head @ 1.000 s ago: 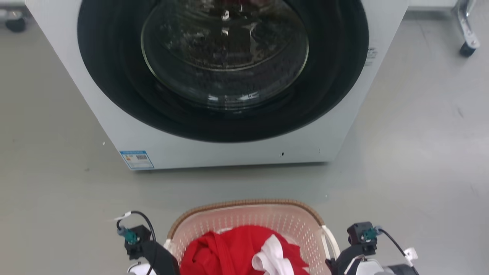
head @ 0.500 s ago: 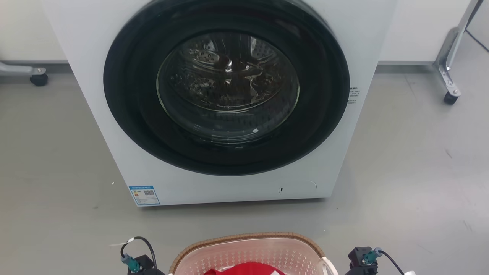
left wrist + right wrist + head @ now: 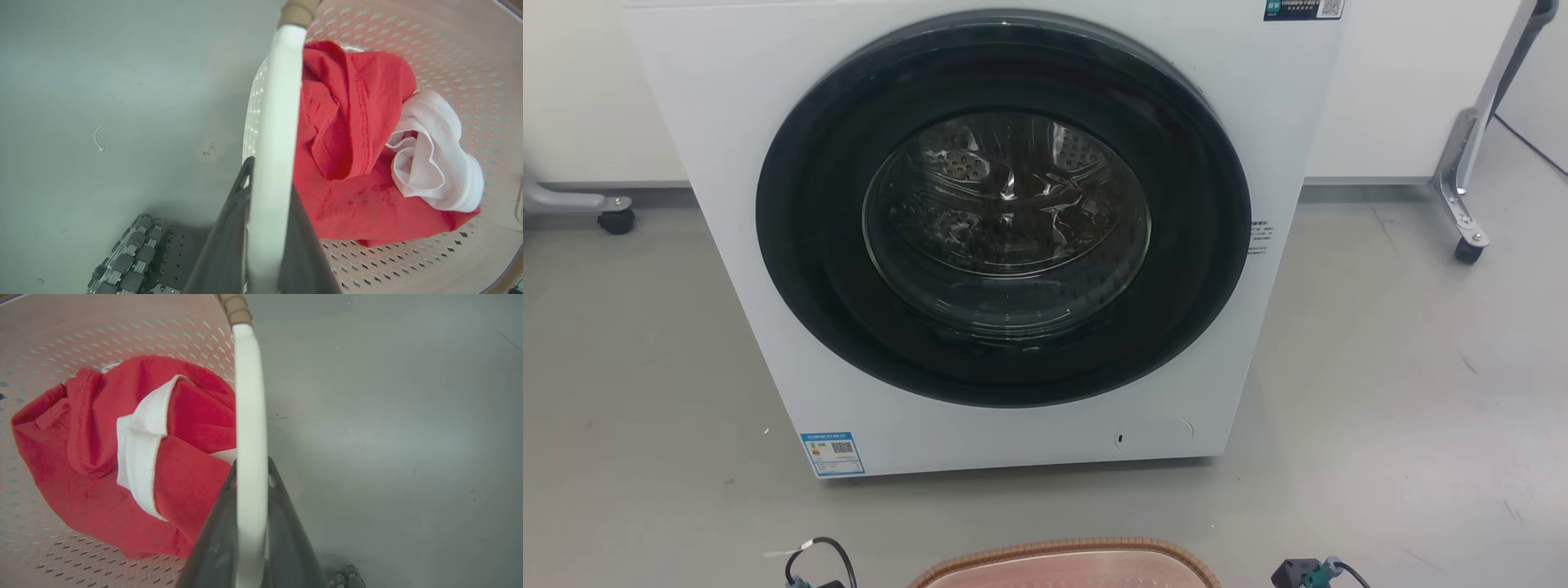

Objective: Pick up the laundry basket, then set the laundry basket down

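Dark grey fingers (image 3: 222, 249), teal connectors (image 3: 1313, 576), black cables (image 3: 837, 549)

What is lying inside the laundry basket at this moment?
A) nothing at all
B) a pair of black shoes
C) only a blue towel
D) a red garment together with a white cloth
D: in the left wrist view a red garment and a white cloth lie together inside the perforated laundry basket.
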{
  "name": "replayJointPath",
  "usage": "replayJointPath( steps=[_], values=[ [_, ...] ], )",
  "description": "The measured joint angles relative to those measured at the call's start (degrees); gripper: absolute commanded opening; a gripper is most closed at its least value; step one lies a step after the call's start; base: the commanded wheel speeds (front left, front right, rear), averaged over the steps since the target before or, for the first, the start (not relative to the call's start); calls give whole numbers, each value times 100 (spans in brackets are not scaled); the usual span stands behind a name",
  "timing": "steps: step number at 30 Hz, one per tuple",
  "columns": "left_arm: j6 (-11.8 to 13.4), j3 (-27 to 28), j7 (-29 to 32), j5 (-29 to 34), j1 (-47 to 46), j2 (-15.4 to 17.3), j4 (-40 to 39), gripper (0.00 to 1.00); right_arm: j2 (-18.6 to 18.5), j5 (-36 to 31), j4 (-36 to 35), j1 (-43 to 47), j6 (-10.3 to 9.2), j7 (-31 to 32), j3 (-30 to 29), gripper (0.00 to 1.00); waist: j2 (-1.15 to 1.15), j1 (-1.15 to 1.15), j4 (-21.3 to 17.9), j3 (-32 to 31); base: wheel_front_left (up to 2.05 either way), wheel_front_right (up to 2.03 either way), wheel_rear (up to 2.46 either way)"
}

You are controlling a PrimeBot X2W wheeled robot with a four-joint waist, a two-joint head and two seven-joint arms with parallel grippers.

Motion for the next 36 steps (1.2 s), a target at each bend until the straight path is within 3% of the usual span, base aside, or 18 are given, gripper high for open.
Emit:
replayJointPath(
  steps=[36],
  values=[
    [297,-557,135,-616,286,51,-275,0,-14,168,33,152,0,253,42,0,1,1,-53,-117,0,0,0]
  ],
)
